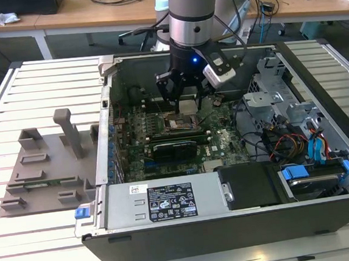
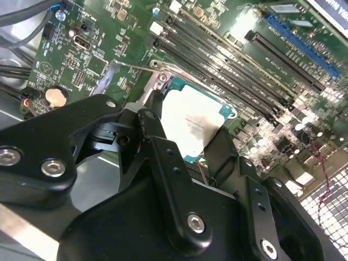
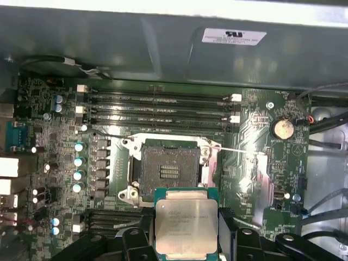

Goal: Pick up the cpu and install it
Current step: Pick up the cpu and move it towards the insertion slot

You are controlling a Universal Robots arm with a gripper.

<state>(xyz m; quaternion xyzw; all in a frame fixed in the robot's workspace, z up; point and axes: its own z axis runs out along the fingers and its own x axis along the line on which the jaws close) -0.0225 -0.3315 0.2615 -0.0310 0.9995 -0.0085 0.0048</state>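
The cpu (image 3: 186, 225) is a small square chip with a silvery top plate and a green rim. My gripper (image 3: 186, 242) is shut on it, one black finger (image 3: 137, 239) against each of two opposite edges. In the second wrist view the cpu (image 2: 190, 122) hangs between the fingers (image 2: 155, 136) over the green motherboard. The dark square socket (image 3: 168, 171) with its metal bracket lies open and bare, and the chip sits just beside it, above the board. In the exterior view my gripper (image 1: 184, 102) is down inside the open computer case, over the socket (image 1: 180, 125).
Memory slots (image 3: 157, 111) run along two opposite sides of the socket. A long black card (image 1: 173, 148) lies across the board. The power supply (image 1: 162, 202), drive cage (image 1: 282, 106) and cables (image 1: 286, 145) fill the case's near and right parts. A grey fixture plate (image 1: 43, 172) sits outside on the exterior view's left.
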